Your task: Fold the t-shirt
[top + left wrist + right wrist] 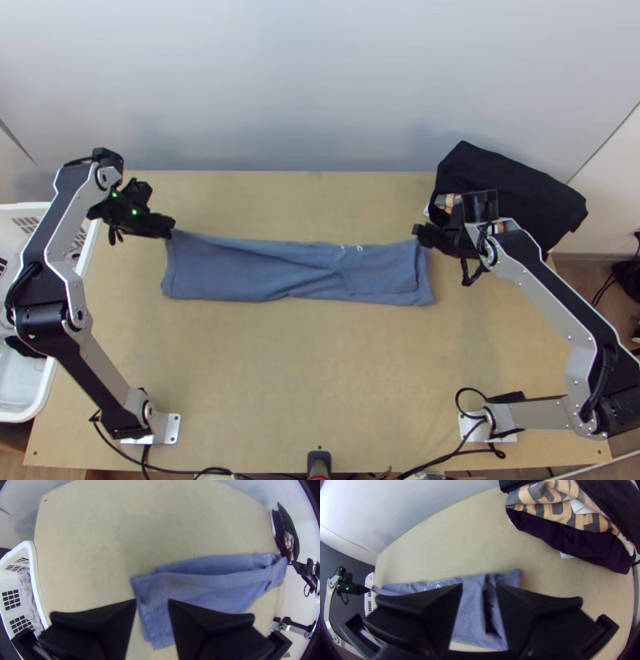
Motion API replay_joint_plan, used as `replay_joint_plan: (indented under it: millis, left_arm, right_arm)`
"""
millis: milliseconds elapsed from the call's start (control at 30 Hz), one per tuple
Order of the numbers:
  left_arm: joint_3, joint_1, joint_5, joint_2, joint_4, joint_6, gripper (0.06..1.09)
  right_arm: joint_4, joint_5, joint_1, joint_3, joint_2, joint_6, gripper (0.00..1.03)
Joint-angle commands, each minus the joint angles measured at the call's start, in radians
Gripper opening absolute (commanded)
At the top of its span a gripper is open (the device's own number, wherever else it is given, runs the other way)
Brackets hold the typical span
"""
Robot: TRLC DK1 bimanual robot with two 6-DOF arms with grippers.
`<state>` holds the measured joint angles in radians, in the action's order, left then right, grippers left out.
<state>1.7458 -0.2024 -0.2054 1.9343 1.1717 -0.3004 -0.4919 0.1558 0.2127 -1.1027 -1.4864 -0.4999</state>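
The blue-grey t-shirt (304, 274) lies as a long narrow folded strip across the table, creased near its middle. At its upper left corner is my left gripper (170, 230); my right gripper (418, 231) is at the upper edge near the right end. In the left wrist view, my left gripper (152, 601) stands open over a layered end of the t-shirt (206, 591), cloth visible between its fingers. In the right wrist view, my right gripper (480, 586) is also open, above the other end of the t-shirt (470, 613), where the layers gape.
A pile of dark and patterned clothes (512, 192) occupies the back right corner, close beside the right gripper. A white basket (92, 240) stands at the left edge with cloth inside. Bare wood (312, 368) spreads in front of the shirt.
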Motion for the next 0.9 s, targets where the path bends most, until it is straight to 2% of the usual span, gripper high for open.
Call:
replay_joint_plan:
  millis: [0,67,100,200,300,367,500,600,667,733,800,867]
  left_arm:
    - [0.04,-0.037,-0.112,-0.006,-0.037,0.132,1.04]
    - [0.009,-0.083,-0.235,-0.032,-0.061,0.17,1.04]
    - [0.0,-0.104,-0.267,-0.046,-0.066,0.179,1.04]
    - [-0.042,-0.163,-0.281,-0.072,-0.07,0.181,1.04]
    - [-0.141,-0.216,-0.284,-0.11,-0.083,0.112,1.04]
    - [-0.213,-0.256,-0.336,-0.123,-0.083,0.049,1.04]
    - [-0.339,-0.278,-0.35,-0.13,-0.127,-0.023,1.04]
    - [-0.414,-0.279,-0.35,-0.124,-0.193,-0.037,1.04]
    - [-0.445,-0.273,-0.361,-0.12,-0.208,-0.051,1.04]
    - [-0.466,-0.262,-0.379,-0.117,-0.228,-0.051,1.04]
    - [-0.485,-0.25,-0.385,-0.109,-0.267,-0.046,1.04]
    - [-0.491,-0.239,-0.385,-0.098,-0.29,-0.042,1.04]
  right_arm:
    - [0.044,-0.116,0.001,-0.008,0.058,-0.06,0.99]
    - [0.058,-0.174,-0.004,-0.002,0.118,-0.046,0.99]
    - [0.059,-0.196,-0.013,-0.003,0.147,-0.037,0.99]
    - [0.052,-0.197,-0.049,0.003,0.245,-0.035,0.99]
    - [-0.027,-0.196,-0.084,0.007,0.325,-0.025,0.99]
    - [-0.07,-0.193,-0.119,0.024,0.371,-0.022,0.99]
    - [-0.151,-0.147,-0.168,0.055,0.44,-0.032,0.99]
    - [-0.208,-0.082,-0.173,0.046,0.469,-0.052,0.99]
    - [-0.249,-0.009,-0.173,0.014,0.472,-0.074,0.99]
    - [-0.286,0.123,-0.202,-0.032,0.462,-0.124,0.99]
    - [-0.303,0.295,-0.253,-0.06,0.448,-0.183,0.99]
    - [-0.313,0.393,-0.272,-0.08,0.434,-0.215,0.99]
